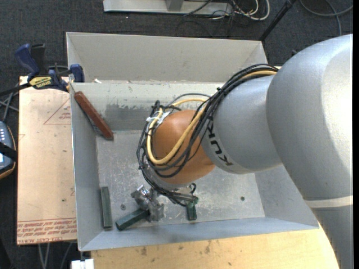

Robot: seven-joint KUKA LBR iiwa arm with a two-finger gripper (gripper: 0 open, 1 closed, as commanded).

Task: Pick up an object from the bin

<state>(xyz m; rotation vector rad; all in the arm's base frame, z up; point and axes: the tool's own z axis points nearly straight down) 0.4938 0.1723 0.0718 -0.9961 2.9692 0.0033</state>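
Observation:
My gripper (150, 205) is low in the bin's front part, under the orange wrist cover. A dark green block (130, 221) lies slanted on the floor just to its front left, one end reaching up to the gripper's tip. A small green piece (192, 209) stands just right of the gripper. Whether either one is gripped is hidden.
A dark green flat bar (105, 207) lies along the left wall near the front. A long brown stick (93, 115) leans in the back left corner. The arm and its cables cover the bin's middle and right.

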